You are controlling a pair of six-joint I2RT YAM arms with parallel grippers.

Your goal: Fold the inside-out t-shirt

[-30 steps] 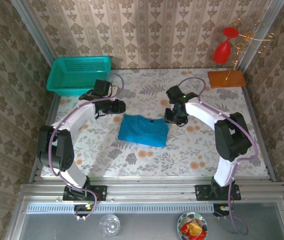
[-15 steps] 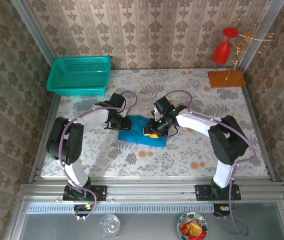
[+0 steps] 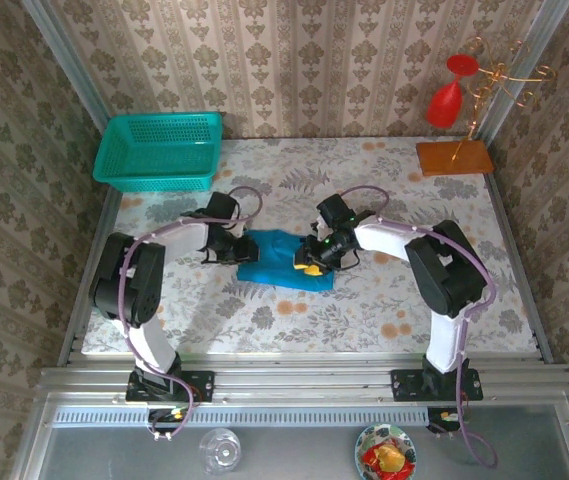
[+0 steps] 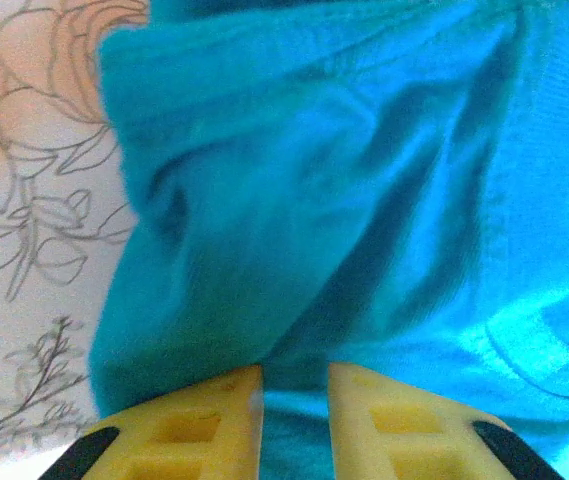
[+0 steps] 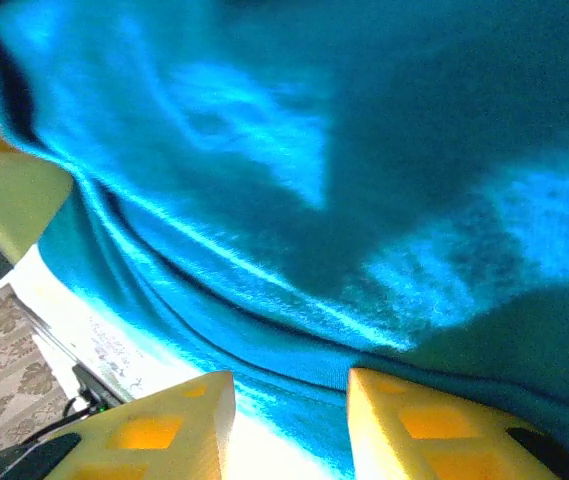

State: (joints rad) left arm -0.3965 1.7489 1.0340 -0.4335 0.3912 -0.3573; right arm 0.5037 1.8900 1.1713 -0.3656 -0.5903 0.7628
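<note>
— What's the room like?
— A bench point(image 3: 404, 300) with a flower-printed top, boxed in by damask-papered walls point(image 3: 314, 60). A rigid teal mesh basket point(image 3: 154, 182) sits in its far-left corner.
— And the t-shirt point(image 3: 279, 265)?
— Mid-bench, soft teal cotton, rumpled. The left fingers point(image 4: 214, 420) and right fingers point(image 5: 164, 430), yellow, stand narrowly apart with cloth running into each gap. Pinched or not, I cannot tell.

The t-shirt point(image 3: 282, 262) is plain teal-blue, on a white tabletop point(image 3: 394, 300) patterned with grey leaves and orange flowers. The mesh basket point(image 3: 159, 150) at the far left corner is teal. The glass point(image 3: 446, 100) at the far right corner is red above an orange-brown base point(image 3: 454, 157), and the left gripper point(image 4: 294, 400) and right gripper point(image 5: 289, 400) have yellow fingers.
</note>
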